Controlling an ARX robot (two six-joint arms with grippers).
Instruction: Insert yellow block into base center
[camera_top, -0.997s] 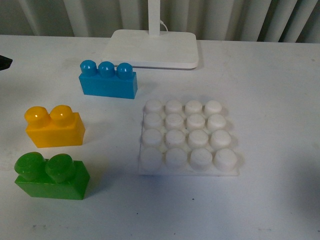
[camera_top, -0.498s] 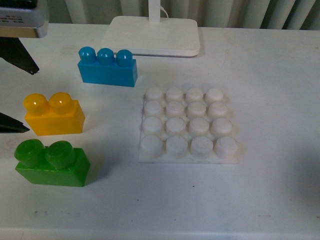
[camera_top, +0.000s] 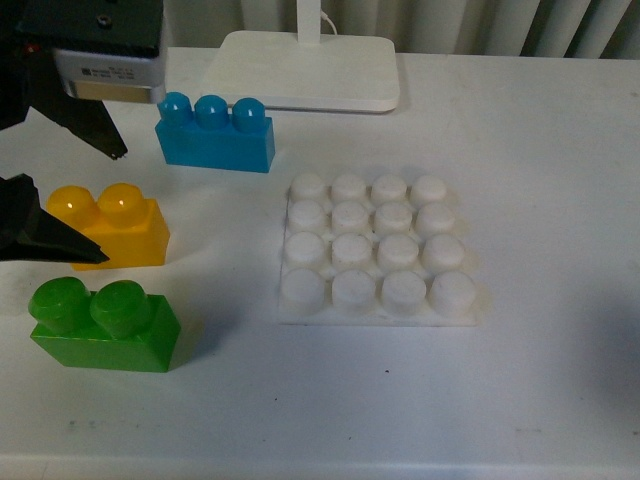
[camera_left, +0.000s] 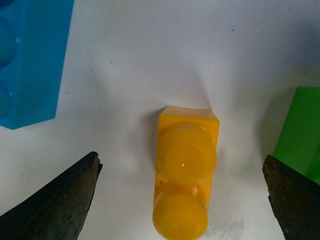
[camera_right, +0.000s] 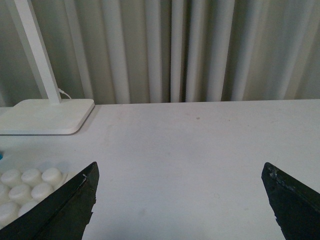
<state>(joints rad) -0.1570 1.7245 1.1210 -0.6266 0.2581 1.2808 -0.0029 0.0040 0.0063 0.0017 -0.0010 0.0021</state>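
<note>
The yellow block (camera_top: 112, 230) sits on the white table at the left, its two studs up. My left gripper (camera_top: 108, 205) hangs open over it, one dark finger (camera_top: 95, 130) on the far side and the other on the near side. In the left wrist view the yellow block (camera_left: 186, 175) lies centred between the wide-apart fingers of the left gripper (camera_left: 181, 159), touching neither. The white studded base (camera_top: 378, 255) lies to the block's right with nothing on it. My right gripper (camera_right: 180, 169) is open over bare table, and a corner of the base (camera_right: 25, 185) shows beside it.
A blue three-stud brick (camera_top: 215, 138) stands behind the yellow block, and a green two-stud brick (camera_top: 100, 322) lies in front of it, both close to the fingers. A white lamp stand (camera_top: 305, 68) sits at the back. Curtains hang behind the table.
My left gripper has come in from the left and now straddles the yellow block. The bricks and the base have not moved on the table.
</note>
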